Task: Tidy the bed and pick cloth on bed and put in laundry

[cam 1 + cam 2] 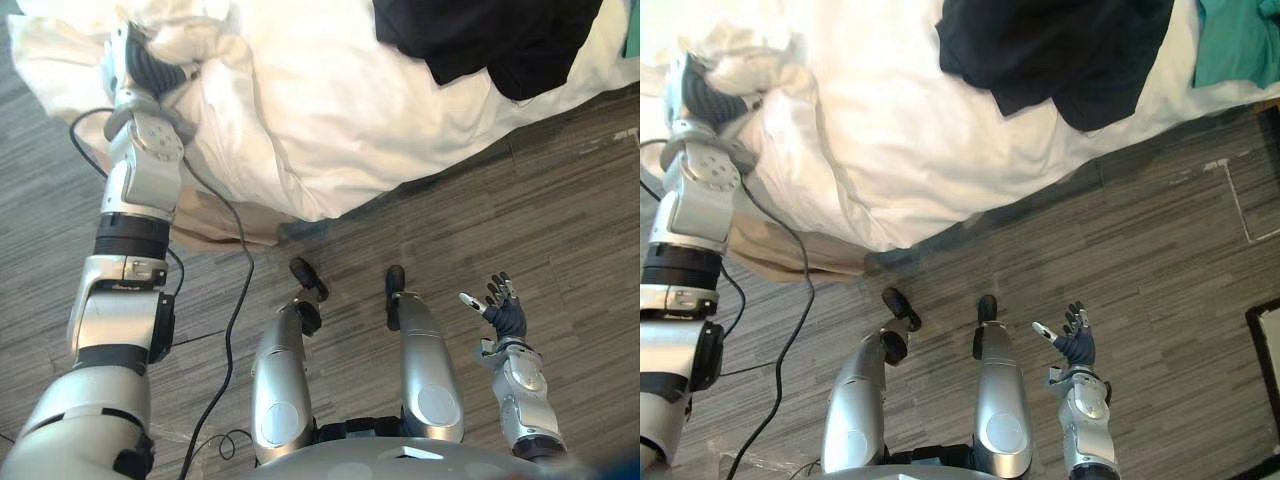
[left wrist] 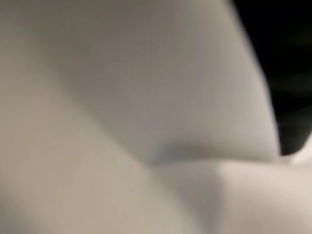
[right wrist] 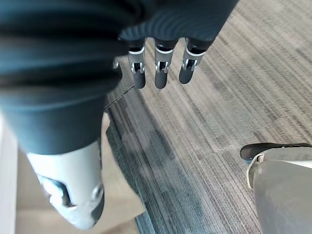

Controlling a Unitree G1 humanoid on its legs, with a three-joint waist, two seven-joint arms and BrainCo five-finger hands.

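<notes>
The left hand (image 1: 148,60) is sunk into the bunched edge of the white duvet (image 1: 330,110) at the bed's near left corner. Only its dark ribbed cover shows above the folds, so whether it is open or has hold of the cloth cannot be told. In the left wrist view, pale duvet fabric (image 2: 122,112) lies right against the camera. The right hand (image 1: 505,312) hangs low at the robot's right side, over the grey plank floor (image 1: 560,200) and well apart from the bed. Its fingers (image 3: 161,73) are spread and nearly straight, the thumb stands out to one side, and it holds and touches nothing. 2 garments lie on the bed, both on the far right part of the duvet and well away from either hand. The black cloth (image 1: 1060,50) is crumpled in a heap, with one corner drooping toward the bed's near edge. Just beside it, at the right edge of the right eye view, is a teal cloth (image 1: 1235,40). The duvet hangs over the bed's near side in heavy folds and ends well above the floor. A strip of beige bed base (image 1: 790,258) shows beneath it near the left arm.
</notes>
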